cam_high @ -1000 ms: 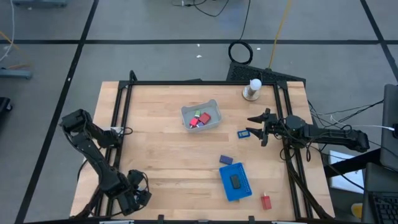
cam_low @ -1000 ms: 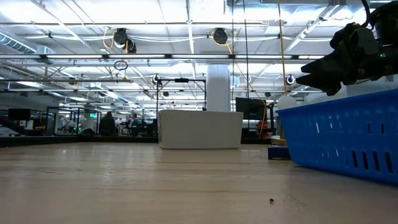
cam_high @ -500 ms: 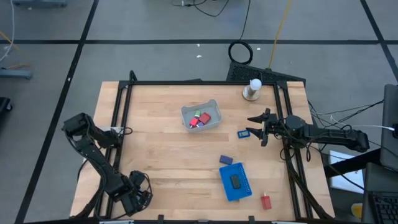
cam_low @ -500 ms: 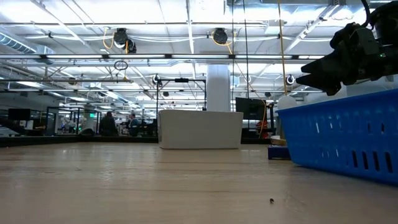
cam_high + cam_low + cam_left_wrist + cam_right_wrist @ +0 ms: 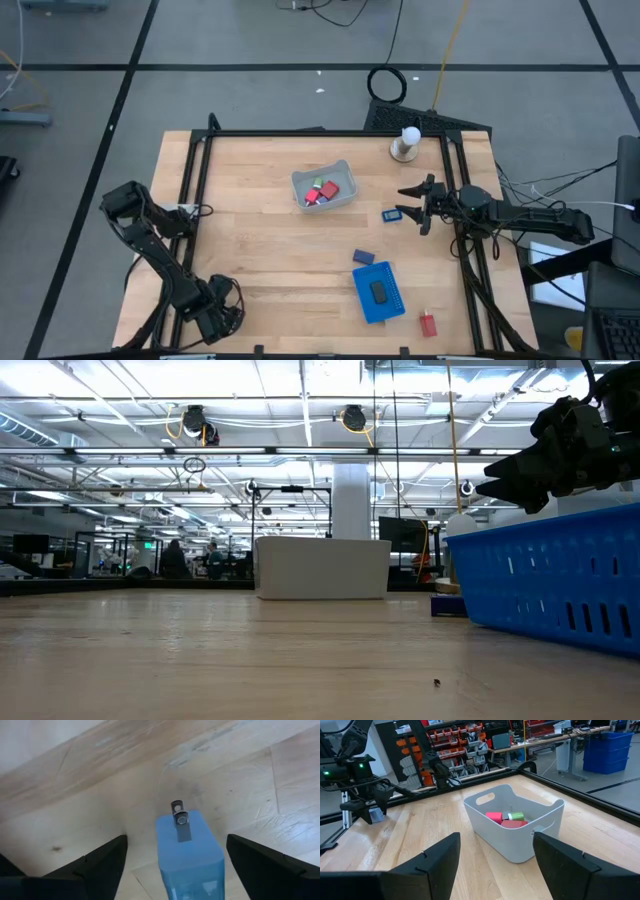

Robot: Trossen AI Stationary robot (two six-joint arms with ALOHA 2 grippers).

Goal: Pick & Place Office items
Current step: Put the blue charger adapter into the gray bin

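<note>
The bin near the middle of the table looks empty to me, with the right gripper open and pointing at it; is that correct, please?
Not quite: the bin is not empty. The right wrist view shows red and green office items inside it. The rest holds: the right gripper is open and points toward the bin.

Between the left fingers [image 5: 100, 865] a glossy light-blue plastic block [image 5: 190, 851] with a small metal clip [image 5: 181, 822] lay on the pale, matt, scuffed wood counter [image 5: 75, 785], beyond the right fingers [image 5: 432, 862] a smooth matt grey plastic bin [image 5: 517, 837].
</note>
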